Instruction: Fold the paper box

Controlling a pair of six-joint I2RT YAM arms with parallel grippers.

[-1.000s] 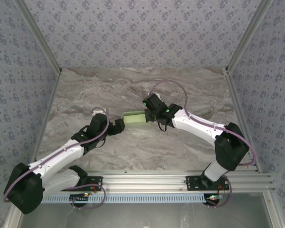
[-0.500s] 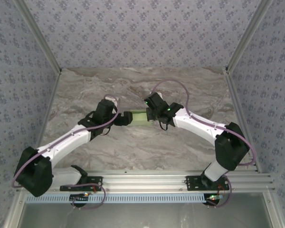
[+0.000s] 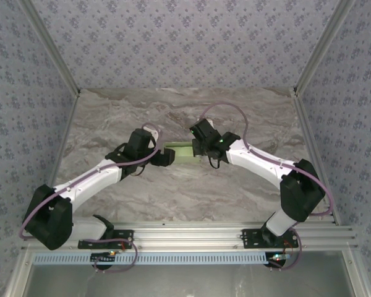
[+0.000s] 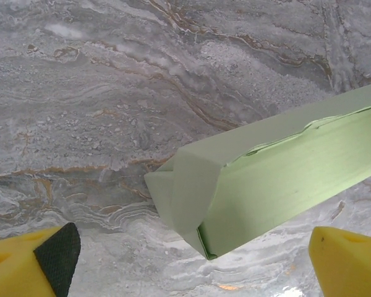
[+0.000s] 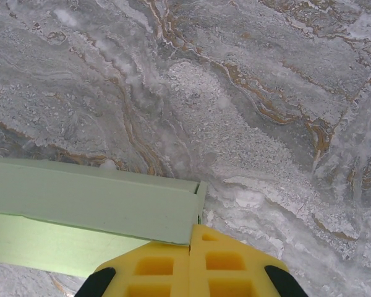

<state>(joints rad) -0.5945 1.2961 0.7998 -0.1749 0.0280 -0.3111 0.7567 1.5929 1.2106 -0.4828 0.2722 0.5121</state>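
- Right end effector (image 5: 190, 246), clenched, apparently pinches one end of the paper box (image 5: 93, 210), steadying it.
- Left end effector (image 4: 191, 266), released, straddles the folded end flap (image 4: 185, 185) mid-frame, ready to press it.

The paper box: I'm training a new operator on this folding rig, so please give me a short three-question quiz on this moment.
1. True or false: the left gripper is clamped on the paper box.
2. Which gripper holds the box? A: the left gripper. B: the right gripper. C: both.
3. Fill in: in the left wrist view, the folded end of the box sits ___ the two yellow fingers.

Key: 1 false, since its jaws stand open and clear of the card; 2 B; 3 between.
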